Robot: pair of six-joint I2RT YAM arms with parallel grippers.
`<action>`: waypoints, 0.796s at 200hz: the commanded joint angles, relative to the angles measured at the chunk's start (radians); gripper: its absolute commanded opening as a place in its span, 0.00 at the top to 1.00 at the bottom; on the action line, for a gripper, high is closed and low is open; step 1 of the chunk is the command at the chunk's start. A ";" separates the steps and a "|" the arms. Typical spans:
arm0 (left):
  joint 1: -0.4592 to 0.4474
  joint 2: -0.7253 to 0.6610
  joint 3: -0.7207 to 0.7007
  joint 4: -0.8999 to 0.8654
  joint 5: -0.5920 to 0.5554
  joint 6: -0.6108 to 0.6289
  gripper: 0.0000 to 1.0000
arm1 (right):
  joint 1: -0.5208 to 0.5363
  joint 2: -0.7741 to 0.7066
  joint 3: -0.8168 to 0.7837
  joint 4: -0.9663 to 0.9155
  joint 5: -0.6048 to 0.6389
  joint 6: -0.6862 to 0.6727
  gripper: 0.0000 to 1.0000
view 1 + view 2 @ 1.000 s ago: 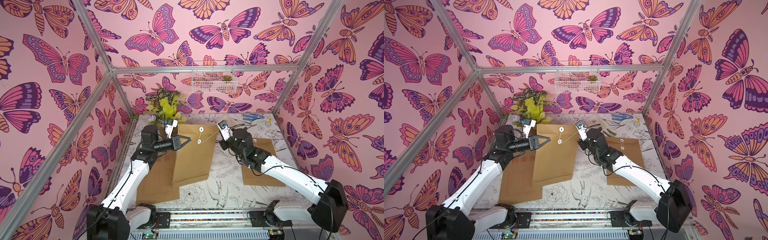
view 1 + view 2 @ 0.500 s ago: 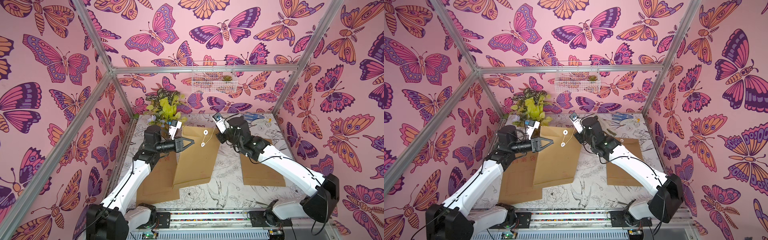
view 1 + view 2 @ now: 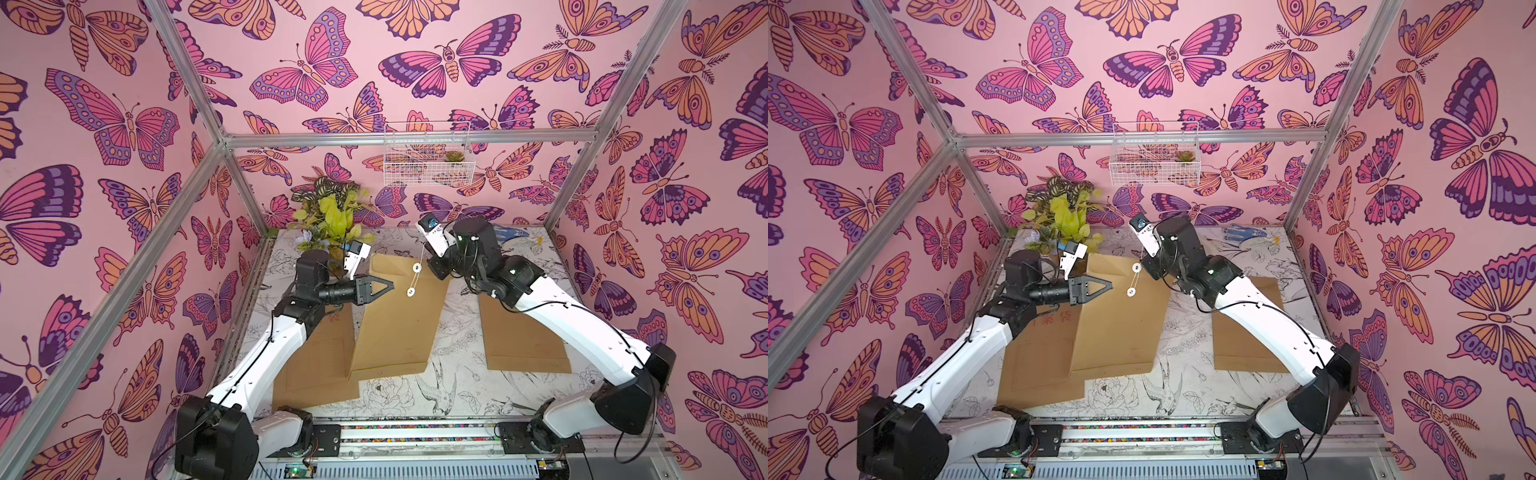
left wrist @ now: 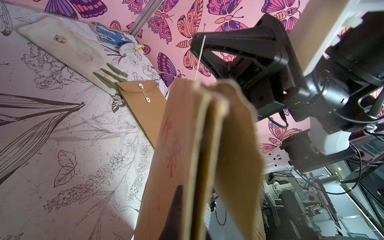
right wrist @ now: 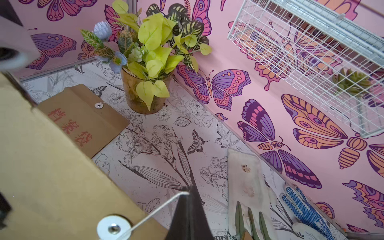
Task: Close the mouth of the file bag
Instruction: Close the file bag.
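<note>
Butterfly-papered booth, flower-print bench (image 3: 457, 332). Left fingers (image 3: 388, 285) are clamped tight on the side edge of the file bag (image 3: 399, 328), near its mouth, holding that end up off the bench. Can't tell if the far end touches down. Right fingers (image 5: 188, 212) are pinched together on the string (image 5: 162, 207), which runs taut from their tips to the upper disc (image 3: 417, 268) on the flap (image 3: 392, 265). Lower disc (image 3: 410, 292) sits just beyond the left fingertips, on the bag body.

Mouth not tied yet, I'd say. The bag looks like light kraft paper, stiff enough to hold shape but likely to crease or flop if gripped far from the mouth, so the edge grip looks right. String is thin and probably slippery. Hold it near the end, under tension, or wraps may drop off the discs. Yanking could tear the discs out.

Below and to the left of the left fingers lies a second bag (image 3: 1038, 353). Well to the right of the right fingers, a tied bag (image 3: 523, 340) lies flat.
</note>
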 commanded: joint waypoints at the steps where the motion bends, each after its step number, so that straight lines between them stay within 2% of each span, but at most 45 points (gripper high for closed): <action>1: -0.005 -0.002 0.023 0.020 0.026 0.022 1.00 | 0.006 0.016 0.039 -0.052 -0.013 0.023 1.00; 50: -0.002 -0.012 0.030 -0.006 -0.018 0.048 1.00 | -0.010 -0.009 0.018 -0.061 -0.037 0.086 1.00; 80: 0.000 -0.015 0.030 -0.006 -0.038 0.052 1.00 | -0.054 -0.029 0.000 -0.068 -0.049 0.116 1.00; 159: -0.004 -0.021 0.032 -0.007 -0.026 0.046 1.00 | -0.101 0.056 0.103 -0.131 -0.055 0.150 1.00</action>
